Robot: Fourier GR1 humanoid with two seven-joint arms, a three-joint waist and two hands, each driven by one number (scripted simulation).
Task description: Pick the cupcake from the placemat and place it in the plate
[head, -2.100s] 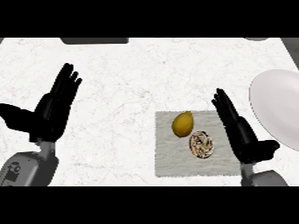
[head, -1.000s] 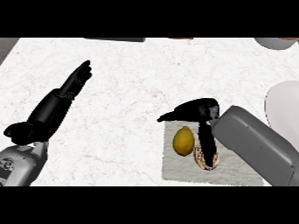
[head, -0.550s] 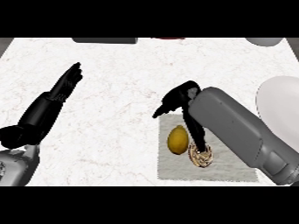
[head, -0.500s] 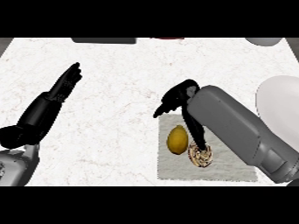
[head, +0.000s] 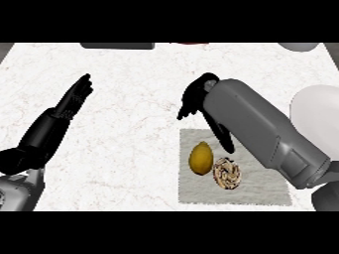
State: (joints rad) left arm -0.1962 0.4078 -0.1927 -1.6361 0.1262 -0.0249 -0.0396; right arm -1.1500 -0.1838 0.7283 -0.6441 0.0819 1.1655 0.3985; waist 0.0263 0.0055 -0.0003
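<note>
A grey placemat (head: 256, 192) lies on the white marbled counter, right of the middle. On it sit a yellow lemon (head: 200, 158) and, just to its right, the swirl-topped cupcake (head: 229, 173). A white plate (head: 332, 130) lies at the right edge. My right forearm reaches in from the lower right across the mat. My right hand (head: 204, 95) is bent down at the wrist, open, with its fingers (head: 224, 140) pointing at the gap above the lemon and the cupcake. It holds nothing. My left hand (head: 53, 127) rests open at the left, fingers up.
Along the far edge of the counter stand a dark grey object (head: 118, 45), a bit of something red (head: 193, 43) and a pale bowl (head: 299, 46). My right forearm hides the mat's upper right corner.
My right arm has swung in from the right over the mat, and the hand has tipped fingers-down above the lemon and cupcake. In the last half second it drew back toward the far side. The left hand stays put.
</note>
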